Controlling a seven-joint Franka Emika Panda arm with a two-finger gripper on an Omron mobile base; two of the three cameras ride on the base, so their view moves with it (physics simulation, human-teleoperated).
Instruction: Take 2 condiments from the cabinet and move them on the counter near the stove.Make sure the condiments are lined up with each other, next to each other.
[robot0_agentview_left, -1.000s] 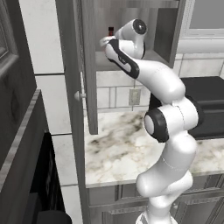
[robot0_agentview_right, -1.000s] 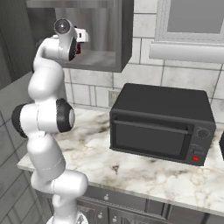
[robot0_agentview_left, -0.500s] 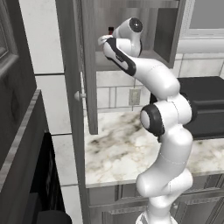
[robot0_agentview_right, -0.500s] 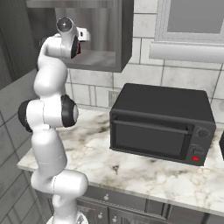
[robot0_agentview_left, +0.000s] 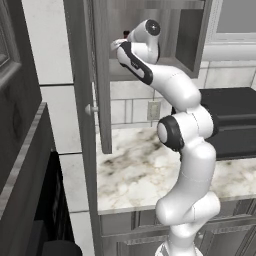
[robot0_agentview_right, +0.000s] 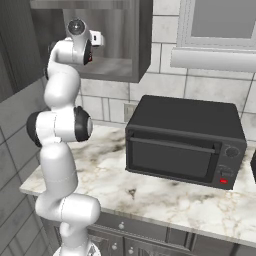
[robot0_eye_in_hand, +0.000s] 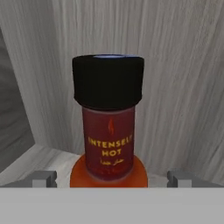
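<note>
A slim red condiment bottle with a black cap and an "Intensely Hot" label stands upright on the cabinet shelf, close in front of the hand. My gripper is open, and its two fingertips flank the bottle's base without touching it. In the left base view the gripper reaches into the open grey wall cabinet, past its swung-out door, and the bottle's top peeks above the hand. The marble counter lies below. The stove is out of view.
A black toaster oven stands on the counter to the right of the arm. The open cabinet door hangs over the counter's left end. A tiled wall with an outlet runs behind, and lower grey cabinets sit beneath.
The arm has stretched up, and the hand has pushed a little deeper into the cabinet toward the bottle. The jaws have stayed open.
</note>
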